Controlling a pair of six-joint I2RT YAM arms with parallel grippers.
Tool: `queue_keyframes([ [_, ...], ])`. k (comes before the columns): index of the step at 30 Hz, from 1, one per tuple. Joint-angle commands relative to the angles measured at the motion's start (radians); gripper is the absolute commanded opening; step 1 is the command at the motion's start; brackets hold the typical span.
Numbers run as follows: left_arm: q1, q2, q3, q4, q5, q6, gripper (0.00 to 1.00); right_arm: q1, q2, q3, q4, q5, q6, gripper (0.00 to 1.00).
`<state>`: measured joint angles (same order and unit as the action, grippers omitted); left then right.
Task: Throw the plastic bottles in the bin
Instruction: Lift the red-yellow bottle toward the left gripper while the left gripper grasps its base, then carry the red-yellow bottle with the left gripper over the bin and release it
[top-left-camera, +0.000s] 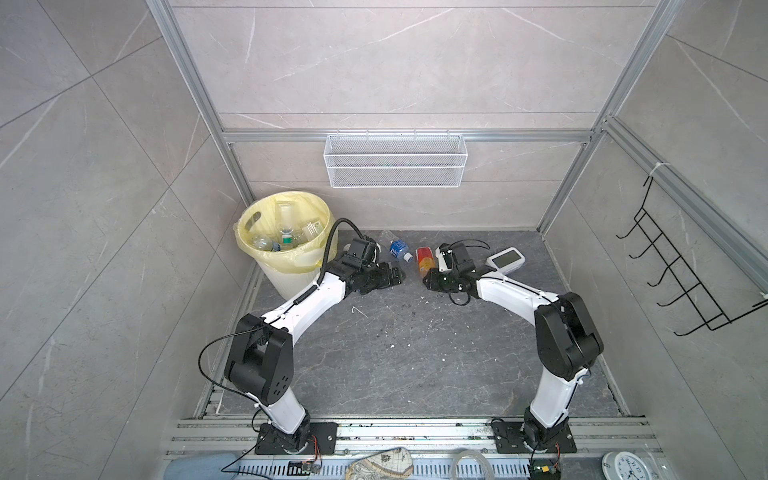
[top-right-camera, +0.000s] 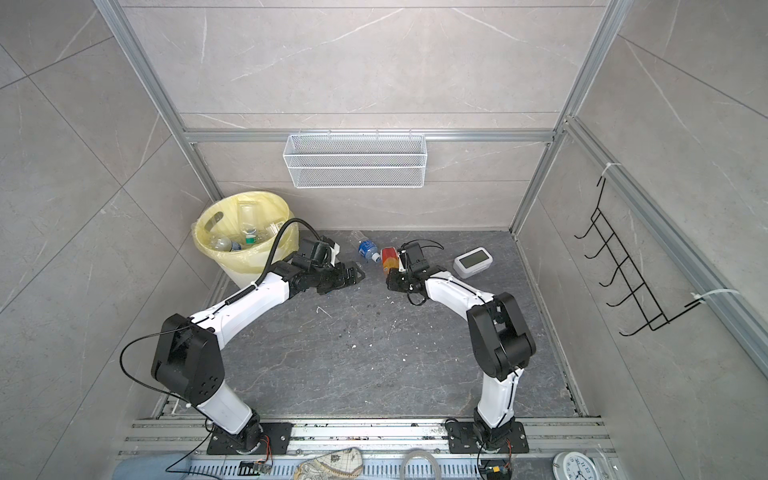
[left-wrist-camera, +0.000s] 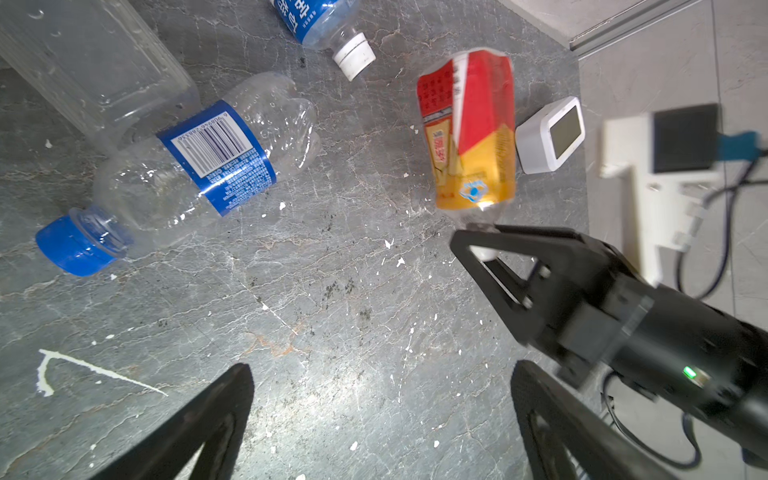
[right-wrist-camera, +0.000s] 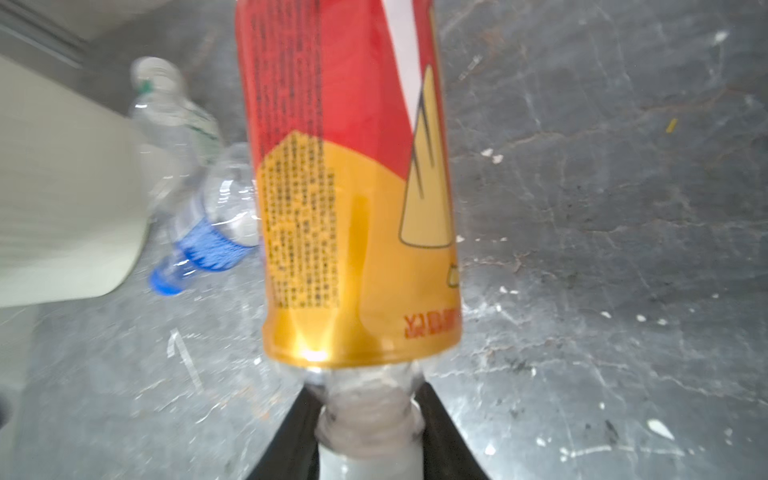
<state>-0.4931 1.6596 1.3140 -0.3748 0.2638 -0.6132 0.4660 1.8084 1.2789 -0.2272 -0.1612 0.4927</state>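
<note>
Grey stone floor (top-left-camera: 395, 353): my right gripper (right-wrist-camera: 365, 415) clamps red bottle (right-wrist-camera: 353, 187) at the neck, my left gripper (left-wrist-camera: 382, 374) fingers stand wide apart, bin (top-left-camera: 282, 278) holds several bottles (top-left-camera: 286, 241).

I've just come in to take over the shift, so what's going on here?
The right hand is shut on the neck of the red-and-yellow bottle. The left hand is open and empty, near a blue-labelled bottle lying on the floor. The bin already holds several bottles, and a few others lie loose outside it.
</note>
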Motion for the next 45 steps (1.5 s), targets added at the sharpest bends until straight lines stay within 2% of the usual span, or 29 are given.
queue_keyframes([
  [1, 0.014, -0.018, -0.007, 0.064, 0.039, -0.024, 1.0, 0.038, -0.074, -0.034, 0.022, -0.056, -0.037, 0.23],
  [7, 0.029, -0.057, -0.044, 0.125, 0.057, -0.039, 1.0, 0.127, -0.154, -0.076, 0.059, -0.093, -0.059, 0.24],
  [11, 0.055, -0.083, -0.085, 0.194, 0.089, -0.074, 1.0, 0.164, -0.181, -0.096, 0.105, -0.127, -0.031, 0.24],
  [17, 0.087, -0.108, -0.136, 0.296, 0.148, -0.125, 0.96, 0.191, -0.179, -0.1, 0.154, -0.158, 0.015, 0.24],
  [29, 0.096, -0.109, -0.16, 0.351, 0.178, -0.16, 0.86, 0.23, -0.146, -0.087, 0.23, -0.195, 0.08, 0.23],
  [34, 0.103, -0.117, -0.168, 0.364, 0.179, -0.165, 0.74, 0.239, -0.13, -0.078, 0.238, -0.199, 0.086, 0.23],
  [38, 0.106, -0.121, -0.172, 0.375, 0.184, -0.169, 0.52, 0.244, -0.127, -0.069, 0.229, -0.201, 0.083, 0.24],
  [42, 0.106, -0.121, -0.173, 0.369, 0.175, -0.157, 0.46, 0.244, -0.122, -0.069, 0.228, -0.196, 0.084, 0.32],
  [45, 0.106, -0.125, -0.168, 0.366, 0.171, -0.142, 0.41, 0.246, -0.118, -0.062, 0.226, -0.195, 0.089, 0.42],
])
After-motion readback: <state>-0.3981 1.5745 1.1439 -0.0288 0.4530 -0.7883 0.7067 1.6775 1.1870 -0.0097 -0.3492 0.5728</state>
